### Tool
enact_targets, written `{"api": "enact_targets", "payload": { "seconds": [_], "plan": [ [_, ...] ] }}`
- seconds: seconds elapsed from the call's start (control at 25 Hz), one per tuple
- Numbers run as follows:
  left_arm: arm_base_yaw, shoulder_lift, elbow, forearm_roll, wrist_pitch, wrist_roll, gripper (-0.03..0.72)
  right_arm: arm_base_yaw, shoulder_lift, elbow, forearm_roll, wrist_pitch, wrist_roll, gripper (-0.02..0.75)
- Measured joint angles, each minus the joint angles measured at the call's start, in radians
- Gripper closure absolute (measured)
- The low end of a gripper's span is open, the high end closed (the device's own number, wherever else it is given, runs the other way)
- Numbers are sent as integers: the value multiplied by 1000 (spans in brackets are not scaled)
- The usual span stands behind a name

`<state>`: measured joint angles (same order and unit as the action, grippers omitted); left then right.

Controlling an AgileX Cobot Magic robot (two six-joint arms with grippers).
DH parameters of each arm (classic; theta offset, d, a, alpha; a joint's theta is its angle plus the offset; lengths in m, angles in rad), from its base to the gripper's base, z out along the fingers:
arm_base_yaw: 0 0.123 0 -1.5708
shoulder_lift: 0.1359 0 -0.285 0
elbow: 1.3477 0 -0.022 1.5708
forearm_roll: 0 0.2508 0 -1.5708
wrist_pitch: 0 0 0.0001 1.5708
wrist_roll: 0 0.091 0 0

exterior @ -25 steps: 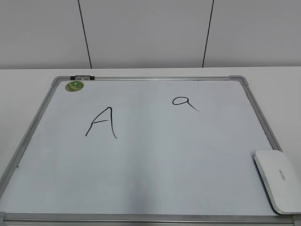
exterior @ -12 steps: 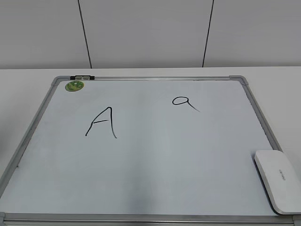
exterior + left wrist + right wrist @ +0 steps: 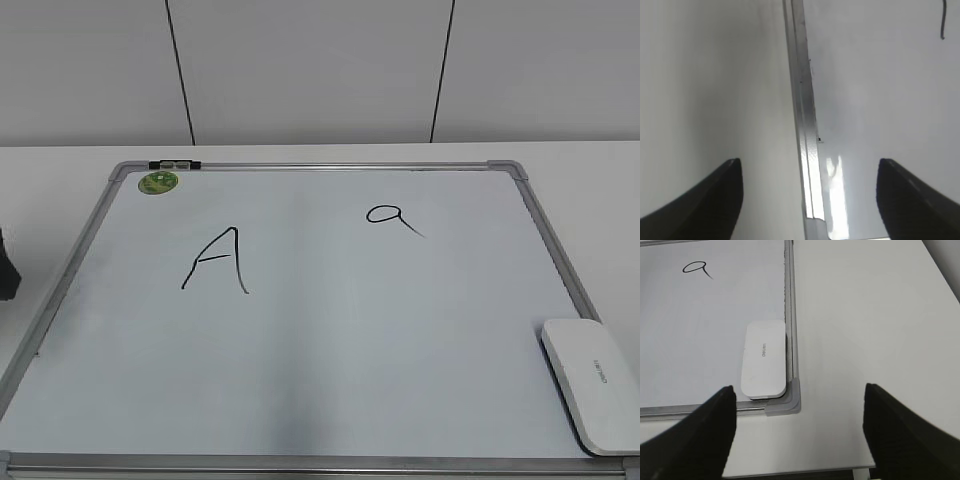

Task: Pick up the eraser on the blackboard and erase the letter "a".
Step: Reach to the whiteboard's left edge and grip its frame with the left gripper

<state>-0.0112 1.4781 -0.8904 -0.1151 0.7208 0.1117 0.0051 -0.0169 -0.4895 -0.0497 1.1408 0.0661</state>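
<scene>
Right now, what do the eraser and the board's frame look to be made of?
The eraser: likely smooth white plastic, judging by its rounded corners, even matte shell and small grey printed lettering. The whiteboard frame: probably brushed aluminium, silvery with light streaks along it; its grey corner piece looks like moulded plastic.

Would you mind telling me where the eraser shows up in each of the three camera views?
Exterior view: the eraser lies at the whiteboard's lower right corner, by the right edge.
Left wrist view: not in it.
Right wrist view: the eraser sits centre-low, beside the frame.
Shared landmark: the letter "a", on the board in both.
</scene>
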Motion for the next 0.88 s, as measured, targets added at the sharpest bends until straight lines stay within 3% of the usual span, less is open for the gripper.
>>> {"api": "enact_targets", "payload": {
  "seconds": [0.36,0.88],
  "plan": [
    [0,208,-185,-14,61,55,95,0,0,0,0,0,0,151],
    [17,461,-412,-56,173,153,214,0,0,0,0,0,0,152]
  ]
}}
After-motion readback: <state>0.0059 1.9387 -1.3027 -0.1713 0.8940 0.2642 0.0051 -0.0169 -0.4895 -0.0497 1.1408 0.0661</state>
